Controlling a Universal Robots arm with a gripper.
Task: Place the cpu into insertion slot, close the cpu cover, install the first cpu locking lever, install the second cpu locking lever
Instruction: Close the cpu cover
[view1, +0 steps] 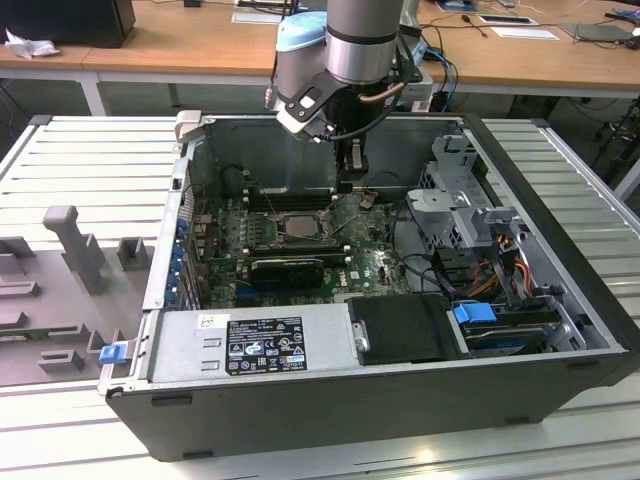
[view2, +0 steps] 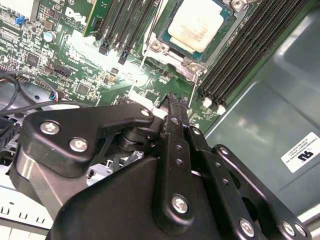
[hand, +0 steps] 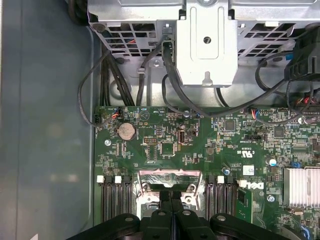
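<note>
The chip (view2: 200, 24) already lies in the socket (view2: 159, 46); the cover (view2: 167, 36) seems folded down around it, though the angle leaves that unsure; the gripper (view2: 172, 97), fingers pressed together with nothing seen between them, hovers just beside the socket near a thin wire lever (view2: 193, 95); both levers look unlatched, so locking remains.

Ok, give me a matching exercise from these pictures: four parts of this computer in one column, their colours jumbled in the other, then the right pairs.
Parts
1. cpu
2. memory slots
3. motherboard
4. corner latch

Colours
A. green
B. blue
C. pale silver
D. black

Pairs: 1-C, 2-D, 3-A, 4-B
</note>
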